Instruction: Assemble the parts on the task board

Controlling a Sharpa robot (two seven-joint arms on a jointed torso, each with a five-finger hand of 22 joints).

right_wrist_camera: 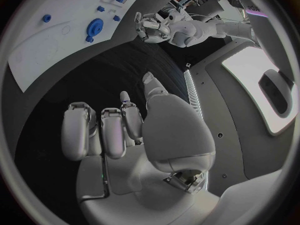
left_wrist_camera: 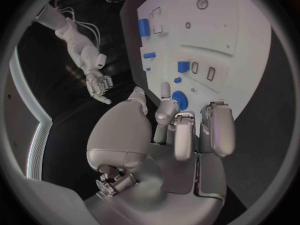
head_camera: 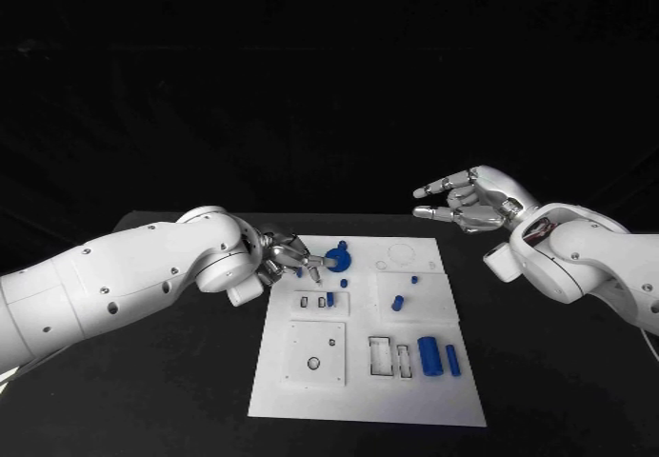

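Note:
The white task board (head_camera: 364, 381) lies in the middle of the black table. A round blue part (head_camera: 338, 257) stands near its far left corner, and two blue cylinders (head_camera: 429, 355) lie side by side near the right edge. Small blue pieces (head_camera: 397, 303) are scattered over the far half. My left hand (head_camera: 286, 257) hovers at the board's far left edge, fingers apart and pointing down beside the round part (left_wrist_camera: 179, 99), with nothing in them. My right hand (head_camera: 467, 202) is raised off the board's far right, fingers spread and empty. The right wrist view has the board (right_wrist_camera: 44, 60) beyond my right hand (right_wrist_camera: 125, 130).
The board has several empty recesses: rectangular slots (head_camera: 381, 353) near the cylinders and a plate with a round hole (head_camera: 313, 362) at the near left. Bare black table (head_camera: 549, 381) surrounds the board on all sides.

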